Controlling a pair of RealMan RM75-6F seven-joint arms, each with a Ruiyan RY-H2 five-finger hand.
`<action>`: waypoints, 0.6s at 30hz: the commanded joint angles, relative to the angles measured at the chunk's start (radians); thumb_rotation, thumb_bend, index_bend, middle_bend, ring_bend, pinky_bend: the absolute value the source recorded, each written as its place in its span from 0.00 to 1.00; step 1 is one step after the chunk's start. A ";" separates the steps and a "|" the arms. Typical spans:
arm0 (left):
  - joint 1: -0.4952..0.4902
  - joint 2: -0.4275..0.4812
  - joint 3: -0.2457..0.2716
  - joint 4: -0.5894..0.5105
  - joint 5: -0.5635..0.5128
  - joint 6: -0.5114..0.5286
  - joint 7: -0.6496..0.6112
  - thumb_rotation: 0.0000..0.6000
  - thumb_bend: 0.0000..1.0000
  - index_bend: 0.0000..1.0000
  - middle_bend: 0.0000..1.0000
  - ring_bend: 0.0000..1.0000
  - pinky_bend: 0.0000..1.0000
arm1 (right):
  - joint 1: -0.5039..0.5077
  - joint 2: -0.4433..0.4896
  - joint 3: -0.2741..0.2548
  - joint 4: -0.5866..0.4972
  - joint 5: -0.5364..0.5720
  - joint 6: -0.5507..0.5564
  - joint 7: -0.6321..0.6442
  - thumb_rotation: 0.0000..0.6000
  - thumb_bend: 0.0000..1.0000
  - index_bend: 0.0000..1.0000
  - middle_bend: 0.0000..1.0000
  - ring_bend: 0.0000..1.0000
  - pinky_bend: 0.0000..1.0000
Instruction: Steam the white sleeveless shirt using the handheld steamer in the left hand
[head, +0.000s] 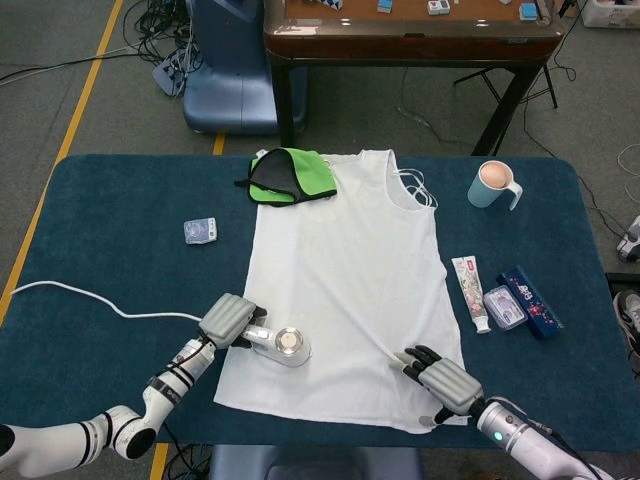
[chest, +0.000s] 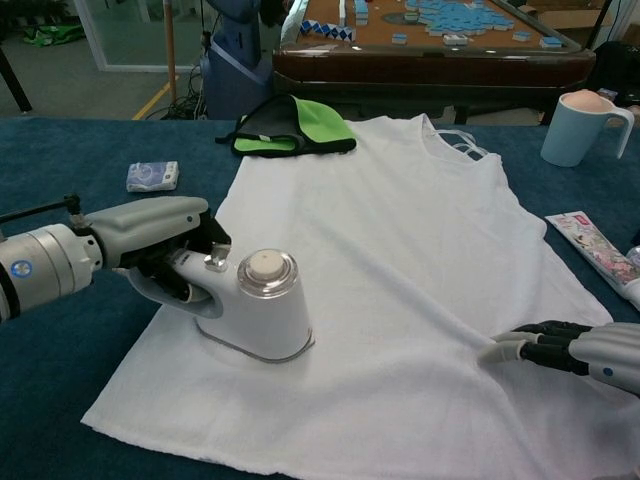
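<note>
The white sleeveless shirt lies flat on the blue table, neck toward the far side. My left hand grips the handle of the white handheld steamer, whose base rests on the shirt near its lower left edge. A white cord trails from it to the left. My right hand presses its fingertips on the shirt near the lower right hem, holding nothing.
A black and green cloth overlaps the shirt's far left corner. A mug stands far right; a toothpaste tube, a small packet and a blue box lie right of the shirt. A small packet lies left.
</note>
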 joint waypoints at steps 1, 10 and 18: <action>0.011 0.013 0.015 -0.016 0.016 0.009 0.009 1.00 0.20 0.70 0.79 0.66 0.67 | -0.001 0.001 0.000 -0.001 0.000 0.000 -0.001 0.98 0.16 0.00 0.08 0.00 0.01; 0.047 0.054 0.062 -0.066 0.065 0.038 0.038 1.00 0.21 0.70 0.78 0.66 0.67 | -0.005 0.003 -0.004 -0.008 -0.002 0.004 -0.008 0.98 0.16 0.00 0.08 0.00 0.01; 0.079 0.113 0.091 -0.135 0.110 0.078 0.051 1.00 0.21 0.70 0.78 0.66 0.67 | -0.012 0.019 -0.003 -0.023 -0.009 0.028 -0.010 0.98 0.16 0.00 0.08 0.00 0.01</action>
